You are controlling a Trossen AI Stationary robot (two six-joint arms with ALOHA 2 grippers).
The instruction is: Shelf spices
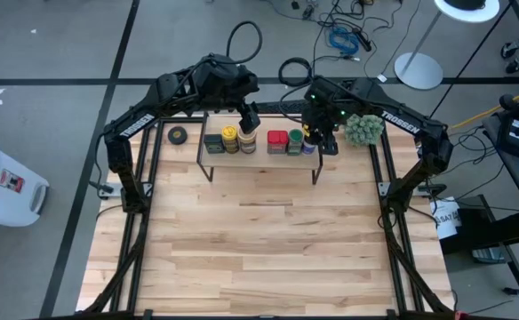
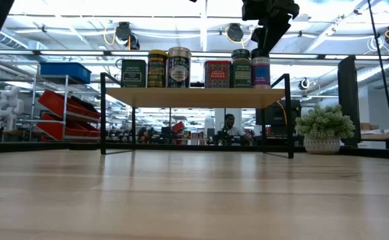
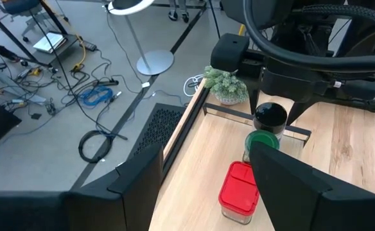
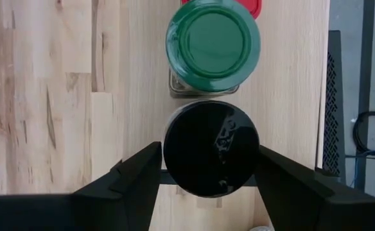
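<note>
Right now the right gripper (image 4: 210, 170) sits around the lid of the black-lidded jar (image 4: 211, 147). It hugs the lid so closely on both sides that I cannot tell if it is squeezing or has let go. The jar stands upright on the shelf (image 2: 194, 97), at the end of the row. It looks like it is being put in its spot.

Just beside it is the green-lidded jar (image 4: 213, 43), almost touching. Next comes the red square tin (image 3: 240, 190). They are packed close, likely so all six fit on the narrow board.

Over by the other half of the row, the left gripper (image 3: 205, 160) hangs above the shelf. It is spread wide and has nothing in it. It is right over the tan-lidded jar (image 1: 248, 140). Next to that are the yellow-lidded jar (image 1: 230, 135) and the dark boxy tin (image 1: 212, 142).

All six spices are up on the shelf, so I think the job is nearly done.

The right gripper should lift straight up. If it goes sideways, it could knock the jar off the end.
</note>
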